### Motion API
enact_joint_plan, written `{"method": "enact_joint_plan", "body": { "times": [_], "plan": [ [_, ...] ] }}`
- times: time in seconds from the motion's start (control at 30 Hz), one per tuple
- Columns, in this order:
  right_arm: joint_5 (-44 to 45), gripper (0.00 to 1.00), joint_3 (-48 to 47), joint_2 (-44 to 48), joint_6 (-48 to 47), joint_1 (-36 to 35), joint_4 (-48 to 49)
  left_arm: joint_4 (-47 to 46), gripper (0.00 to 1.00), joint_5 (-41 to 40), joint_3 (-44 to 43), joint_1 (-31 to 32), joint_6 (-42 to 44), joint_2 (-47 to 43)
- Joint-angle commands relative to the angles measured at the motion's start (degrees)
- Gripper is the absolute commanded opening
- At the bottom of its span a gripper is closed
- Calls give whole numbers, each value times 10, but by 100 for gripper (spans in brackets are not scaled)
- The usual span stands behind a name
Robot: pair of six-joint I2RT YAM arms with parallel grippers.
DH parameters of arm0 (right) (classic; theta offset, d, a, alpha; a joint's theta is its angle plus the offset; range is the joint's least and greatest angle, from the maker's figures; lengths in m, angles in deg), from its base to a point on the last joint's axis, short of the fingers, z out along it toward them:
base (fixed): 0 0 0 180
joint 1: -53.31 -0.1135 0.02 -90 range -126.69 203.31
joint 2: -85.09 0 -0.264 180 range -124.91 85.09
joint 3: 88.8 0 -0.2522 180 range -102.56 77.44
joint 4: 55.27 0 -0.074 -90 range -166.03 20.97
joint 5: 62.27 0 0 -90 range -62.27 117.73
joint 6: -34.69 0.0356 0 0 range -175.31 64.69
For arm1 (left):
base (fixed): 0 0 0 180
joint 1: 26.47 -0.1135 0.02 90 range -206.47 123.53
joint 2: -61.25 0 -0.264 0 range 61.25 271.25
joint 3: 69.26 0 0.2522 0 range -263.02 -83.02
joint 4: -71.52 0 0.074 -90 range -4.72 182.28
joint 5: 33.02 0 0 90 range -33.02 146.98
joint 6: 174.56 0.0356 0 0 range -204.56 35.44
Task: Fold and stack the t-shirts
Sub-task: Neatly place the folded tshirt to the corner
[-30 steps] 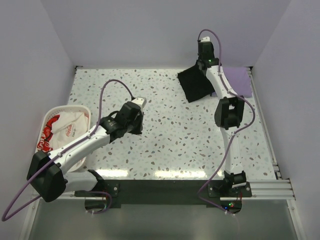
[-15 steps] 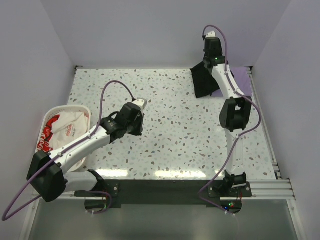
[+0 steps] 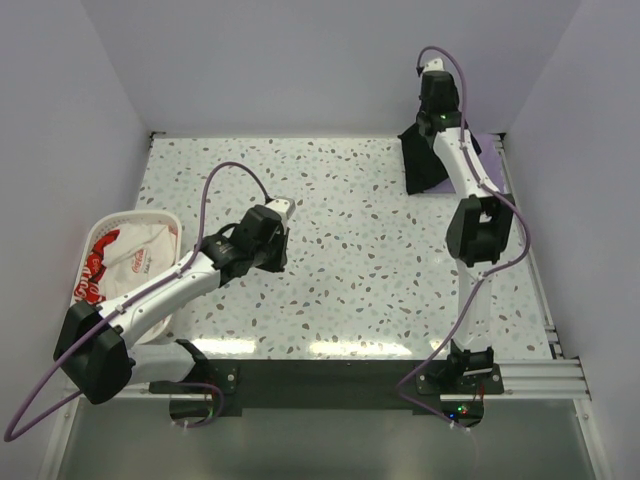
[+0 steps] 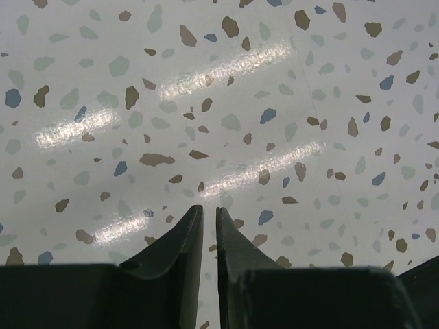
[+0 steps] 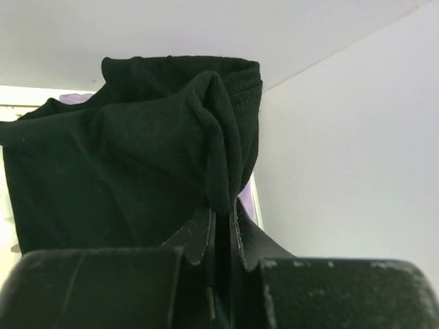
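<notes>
In the top view the right gripper (image 3: 432,126) is raised over the 1 o'clock corner of the speckled table (image 3: 360,290); its fingers are pinched tight on a bunched fold of the black t-shirt (image 3: 421,162); the right wrist view shows that fold squeezed between the two fingers (image 5: 197,236), the cloth rising in a ridge from the pinch and spreading out toward 9 o'clock; from above, the black t-shirt hangs below the gripper as a narrow dark drape whose lower edge reaches the tabletop. The lavender t-shirt (image 3: 488,146) lies flat on the table at 2 o'clock, against the right-hand rail, partly hidden behind the black cloth and the right arm. The white t-shirt with red lettering (image 3: 128,256) sits crumpled inside the white basket (image 3: 160,214) at 9 o'clock, off the table's left edge and partly under the left arm. The left gripper (image 4: 208,211) hovers low over bare tabletop a little to the 9 o'clock side of centre, well apart from all three shirts; its fingers are drawn almost together, only a thin slit between them, and they grip nothing.
</notes>
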Motion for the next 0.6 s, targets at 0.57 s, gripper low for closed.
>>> {"method": "enact_joint_plan", "body": {
  "times": [0.57],
  "plan": [
    [15,0,10,92,-7,15,50,-11,17,23,5,-3,10,3]
  ]
}}
